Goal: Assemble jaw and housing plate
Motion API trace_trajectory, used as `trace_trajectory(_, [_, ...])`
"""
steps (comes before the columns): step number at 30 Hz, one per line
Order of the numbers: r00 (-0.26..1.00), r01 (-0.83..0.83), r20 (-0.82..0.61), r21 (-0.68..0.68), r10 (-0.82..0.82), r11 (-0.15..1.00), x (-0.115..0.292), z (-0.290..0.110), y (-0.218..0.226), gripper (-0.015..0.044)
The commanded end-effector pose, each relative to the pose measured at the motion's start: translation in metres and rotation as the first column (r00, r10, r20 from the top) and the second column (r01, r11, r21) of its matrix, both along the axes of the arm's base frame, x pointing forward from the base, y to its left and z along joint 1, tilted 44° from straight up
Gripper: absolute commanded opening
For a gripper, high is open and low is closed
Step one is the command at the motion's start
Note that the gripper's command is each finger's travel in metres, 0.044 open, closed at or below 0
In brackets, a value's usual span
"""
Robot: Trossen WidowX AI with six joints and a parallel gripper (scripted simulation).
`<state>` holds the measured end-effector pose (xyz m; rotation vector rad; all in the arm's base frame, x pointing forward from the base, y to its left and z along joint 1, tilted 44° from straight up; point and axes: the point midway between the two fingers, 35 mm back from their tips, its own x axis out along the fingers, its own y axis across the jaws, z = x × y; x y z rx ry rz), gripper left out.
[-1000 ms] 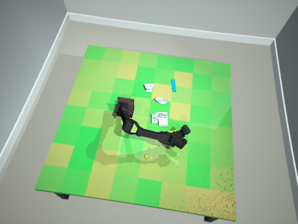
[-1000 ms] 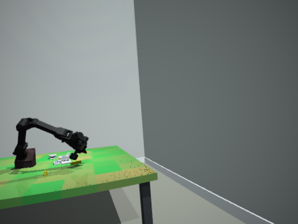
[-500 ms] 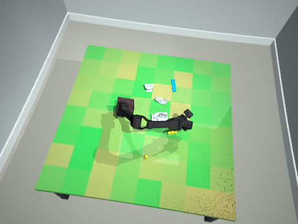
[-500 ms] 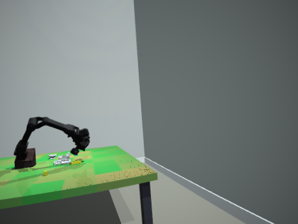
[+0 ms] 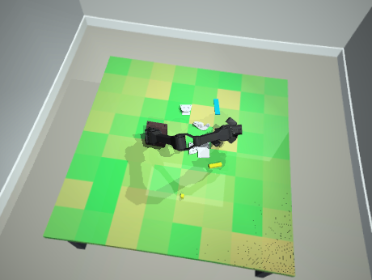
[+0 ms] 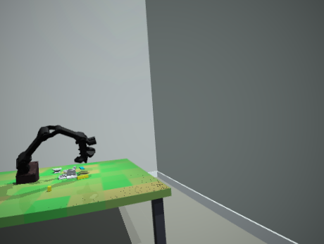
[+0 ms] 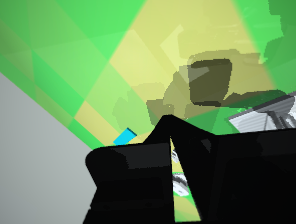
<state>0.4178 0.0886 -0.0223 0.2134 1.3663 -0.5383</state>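
The black gripper [image 5: 231, 131] [image 6: 84, 161] [image 7: 167, 119] hangs above the table, its fingers closed together on nothing. A slender white piece [image 5: 200, 125] [image 7: 180, 186], probably the loose jaw, lies baseward of them, apart from the white-and-grey gripper assembly [image 5: 203, 152] [image 6: 70, 173] [image 7: 255, 120]. Seating that jaw seems the step in hand; next, the fingers should open, align over it and descend.

Plain grey walls [image 5: 226, 20] [image 6: 232, 88] with pale skirting [image 5: 210, 37] [image 6: 225, 208] surround a green-and-tan checkered table [image 5: 154, 226] [image 6: 116, 181] [image 7: 65, 30].
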Motion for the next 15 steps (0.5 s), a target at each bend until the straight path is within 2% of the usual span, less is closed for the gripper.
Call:
trace_trajectory(1, [0.999, -0.024, -0.042, -0.066, 0.021, 0.998, -0.012, -0.013, 0.018, 0.0000])
trace_trajectory(15, [0.979, -0.158, -0.176, -0.328, 0.104, 0.931, -0.067, -0.056, 0.067, 0.0000])
